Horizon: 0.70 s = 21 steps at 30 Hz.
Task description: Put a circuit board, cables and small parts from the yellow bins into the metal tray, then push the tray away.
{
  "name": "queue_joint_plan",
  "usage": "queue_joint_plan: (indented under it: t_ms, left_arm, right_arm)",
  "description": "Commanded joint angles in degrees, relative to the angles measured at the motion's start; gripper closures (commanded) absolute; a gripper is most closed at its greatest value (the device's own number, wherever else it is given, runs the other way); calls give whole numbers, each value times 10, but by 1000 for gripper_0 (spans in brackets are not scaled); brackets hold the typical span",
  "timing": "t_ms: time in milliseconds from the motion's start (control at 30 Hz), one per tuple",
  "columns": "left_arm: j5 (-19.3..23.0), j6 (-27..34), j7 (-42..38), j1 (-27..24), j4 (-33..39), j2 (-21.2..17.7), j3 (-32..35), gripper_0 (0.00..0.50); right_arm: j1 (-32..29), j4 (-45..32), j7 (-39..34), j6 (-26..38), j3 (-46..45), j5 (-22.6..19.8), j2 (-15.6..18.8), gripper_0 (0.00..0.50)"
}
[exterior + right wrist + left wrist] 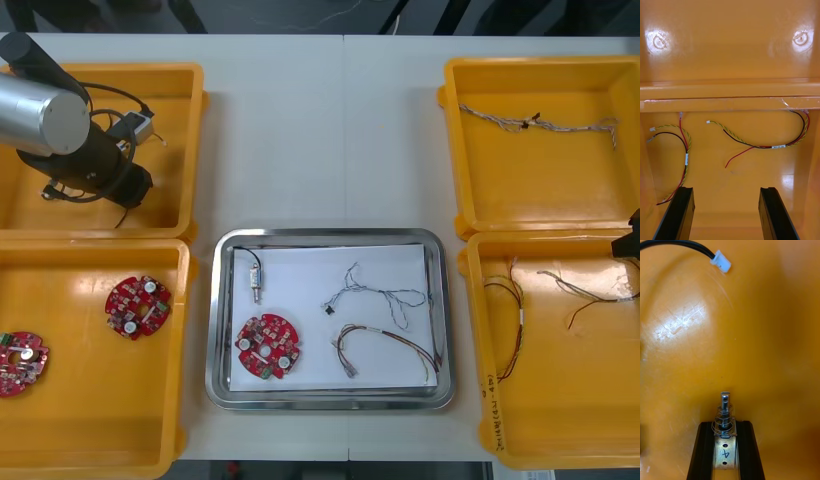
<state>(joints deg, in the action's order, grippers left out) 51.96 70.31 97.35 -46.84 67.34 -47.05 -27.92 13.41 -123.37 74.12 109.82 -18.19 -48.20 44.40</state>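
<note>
Small metal part [725, 414] front and centre, pinched tight between the black fingers [704, 450] of the left hand [725, 424], its pin poking out past the fingertips over the orange bin floor. A black cable [720, 261] with a white plug lies farther off. From the front, the left arm [55, 120] reaches over the far left yellow bin [180, 75].

Across the table [330, 130], the right hand [726, 190] hangs over the near right yellow bin [560, 400], fingers spread wide, nothing between them. Beyond them lie red and yellow cables [763, 144].

The metal tray [330, 236] sits mid-table between the bins, white inside. It holds a red circuit board [268, 347], a second small metal part [256, 276], a twisted blue and white cable [378, 296] and a red and yellow cable bundle [388, 350].

Two more circuit boards [138, 306] lie in the near left bin [100, 400], and a twisted cable [535, 123] lies in the far right bin [540, 180].
</note>
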Motion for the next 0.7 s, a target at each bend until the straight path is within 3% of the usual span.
queue_joint_plan:
  t_ms: [33,300,700]
  left_arm:
    - [-1,-4,-31,5,0,10,-6,500]
    - [1,12,-29,5,2,9,15,500]
    - [-12,129,-25,-12,49,1,110,500]
  right_arm:
    - [-6,-18,-33,2,-19,-1,24,0]
    - [-6,-18,-33,2,-19,-1,23,0]
    - [-6,-18,-33,2,-19,-1,23,0]
